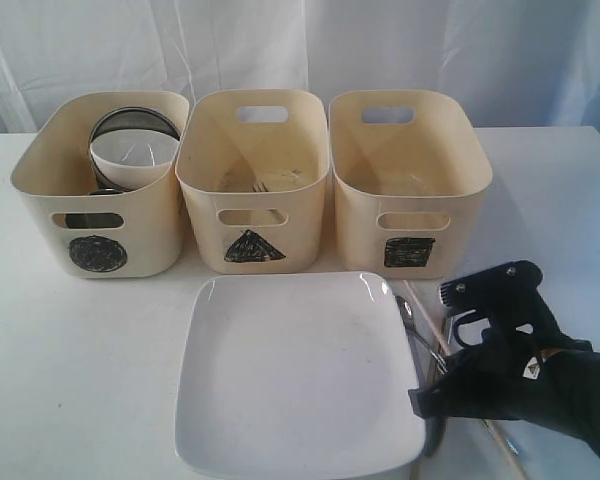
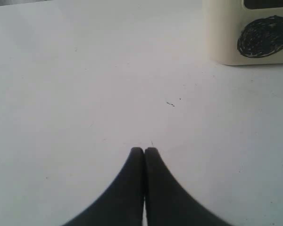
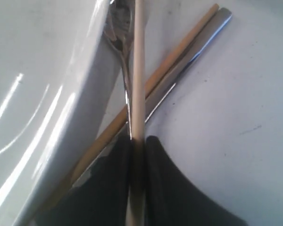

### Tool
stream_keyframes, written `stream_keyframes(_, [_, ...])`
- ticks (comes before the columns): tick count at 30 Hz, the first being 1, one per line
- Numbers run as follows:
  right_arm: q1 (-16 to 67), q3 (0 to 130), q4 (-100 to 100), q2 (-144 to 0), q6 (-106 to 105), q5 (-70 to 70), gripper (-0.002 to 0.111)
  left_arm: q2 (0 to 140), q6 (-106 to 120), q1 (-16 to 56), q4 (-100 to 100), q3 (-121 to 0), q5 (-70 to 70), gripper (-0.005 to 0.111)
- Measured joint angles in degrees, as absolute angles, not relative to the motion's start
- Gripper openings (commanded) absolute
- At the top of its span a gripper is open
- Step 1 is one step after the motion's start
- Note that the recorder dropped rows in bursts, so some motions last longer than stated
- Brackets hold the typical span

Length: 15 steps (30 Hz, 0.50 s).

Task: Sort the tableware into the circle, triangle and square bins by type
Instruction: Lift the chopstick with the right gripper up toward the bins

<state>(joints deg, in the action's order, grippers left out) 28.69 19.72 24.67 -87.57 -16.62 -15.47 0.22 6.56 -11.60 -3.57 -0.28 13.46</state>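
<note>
Pale wooden chopstick clamped in right end effector, left end effector clenched empty.

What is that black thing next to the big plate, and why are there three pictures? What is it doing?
The black thing is a robot's arm with a pincher at its end, the right gripper. The robot has two arms. One picture is taken by a camera that looks at the whole table. The other two come from small cameras on the wrists, so you look along the pinchers.

On the table stand three cream bins: the circle bin, holding a white bowl and steel dishes, the triangle bin and the square bin. In front lies a big white plate, with cutlery beside it.

The right gripper pinches a wooden chopstick. The left gripper is shut and holds nothing.
</note>
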Motion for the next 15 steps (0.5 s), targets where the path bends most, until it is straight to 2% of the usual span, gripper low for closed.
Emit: stream_keyframes(15, [28.69,19.82,24.67,-63.56,-13.34,-8.71,0.000,0.22,6.56,-11.60,-3.57,-0.28,13.46,0.000])
